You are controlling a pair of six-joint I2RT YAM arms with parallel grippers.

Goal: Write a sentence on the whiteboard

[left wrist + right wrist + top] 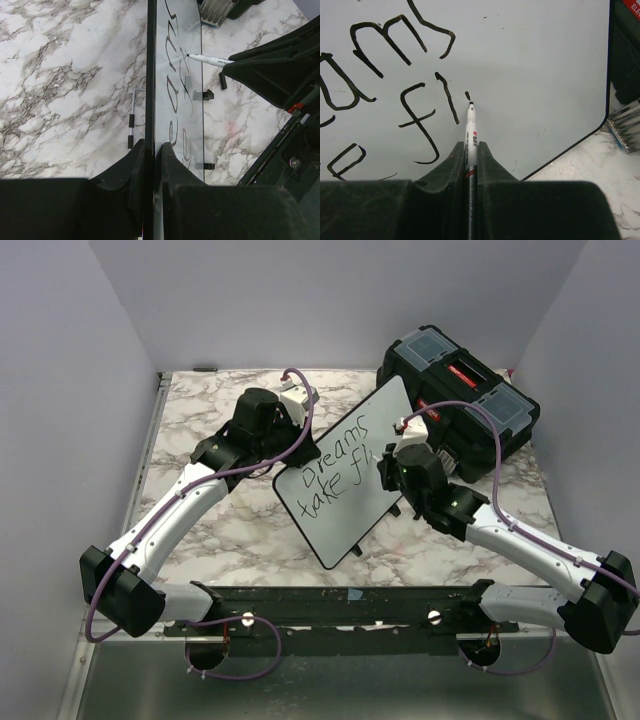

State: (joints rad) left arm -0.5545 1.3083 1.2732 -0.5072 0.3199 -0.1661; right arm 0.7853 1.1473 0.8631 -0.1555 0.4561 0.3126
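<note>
Left end effector pinches one edge of the whiteboard, steadying it on the marble counter beside the black toolbox; the right end effector is clamped on a marker. The sentence reads "Dreams take fl" plus a dot, so I'd say the "i" stroke wants light, even pressure with the board held rigid.

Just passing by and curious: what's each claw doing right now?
Left claw: closed on the whiteboard edge.
Right claw: closed on a marker.
</note>
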